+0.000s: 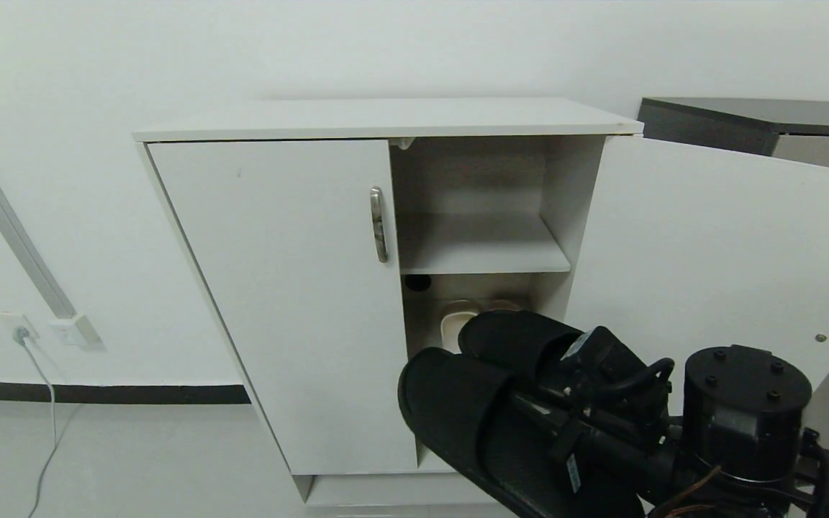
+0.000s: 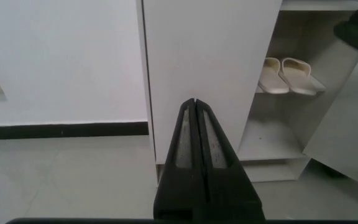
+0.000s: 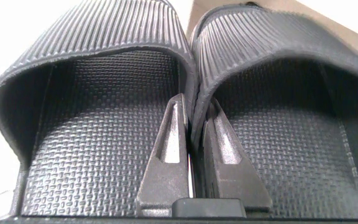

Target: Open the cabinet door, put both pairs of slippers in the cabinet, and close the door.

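While the white cabinet stands against the far wall with its right door swung open and its left door shut, the pair of black slippers hangs just before the open right half, toes toward it. Inside, below the upper shelf, 2 beige slippers lie side by side. The right gripper is clamped on the black pair's touching inner edges. The left gripper, fingers pressed together and holding nothing, faces the left door.
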Robot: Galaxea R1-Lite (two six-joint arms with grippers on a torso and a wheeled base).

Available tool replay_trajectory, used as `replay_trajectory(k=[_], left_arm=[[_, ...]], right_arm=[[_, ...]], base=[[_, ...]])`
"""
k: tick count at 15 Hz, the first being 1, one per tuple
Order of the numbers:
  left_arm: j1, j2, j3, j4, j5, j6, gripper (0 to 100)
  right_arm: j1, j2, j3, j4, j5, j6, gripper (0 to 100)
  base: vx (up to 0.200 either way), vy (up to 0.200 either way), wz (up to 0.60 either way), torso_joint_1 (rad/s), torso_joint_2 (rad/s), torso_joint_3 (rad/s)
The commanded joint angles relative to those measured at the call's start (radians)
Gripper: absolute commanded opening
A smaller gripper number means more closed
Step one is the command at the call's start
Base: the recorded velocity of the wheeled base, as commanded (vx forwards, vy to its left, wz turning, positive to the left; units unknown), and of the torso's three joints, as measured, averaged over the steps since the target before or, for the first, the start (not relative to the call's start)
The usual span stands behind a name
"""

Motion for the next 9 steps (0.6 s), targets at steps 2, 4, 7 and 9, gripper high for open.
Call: replay_trajectory(k=[2,4,7,9], left_arm=[[0.002,0.001,0.000,-0.001,-0.002,0.002,0],[0.002,0.001,0.000,-0.001,-0.002,0.002,0],[0.002,0.001,0.000,-0.001,-0.002,0.004,0],[0.002,0.001,0.000,-0.001,-0.002,0.004,0]], right_arm=[[0.060,0.107,-0.147,0.005,-0.102,0.092,0],[0.106,0.186,-0.304,0.071,-0.356,0.159,0],[0.117,0.195,-0.430,0.206,-0.482,0.185,0],[0.112,0.198,-0.571,0.395,-0.628,0.268,0]], base=[[0.000,0.000,0.00,0.000,0.00,0.000],[0.000,0.000,0.00,0.000,0.00,0.000],[0.000,0.000,0.00,0.000,0.00,0.000],[0.000,0.000,0.00,0.000,0.00,0.000]])
